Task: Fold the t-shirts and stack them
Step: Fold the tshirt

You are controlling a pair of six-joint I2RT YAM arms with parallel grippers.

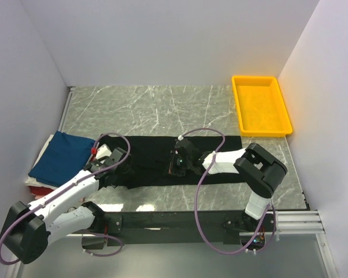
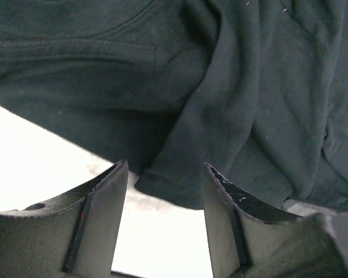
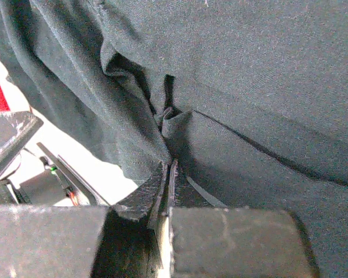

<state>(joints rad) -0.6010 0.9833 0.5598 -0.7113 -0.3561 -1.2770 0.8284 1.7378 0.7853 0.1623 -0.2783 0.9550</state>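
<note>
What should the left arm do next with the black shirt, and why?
Probably shut the left gripper on the black t-shirt. Its fingers stand open with a folded edge of the cloth at the gap between them, while the right gripper is pinched shut on the cloth near the middle. Both likely need a hold before folding.

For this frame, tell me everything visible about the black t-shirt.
The black t-shirt is soft knit cloth with stitched seams, laid as a long, wrinkled band across the table. The right gripper is shut, pinching a fold near its centre. The left gripper is open at its left end, a hem edge between the fingers.
</note>
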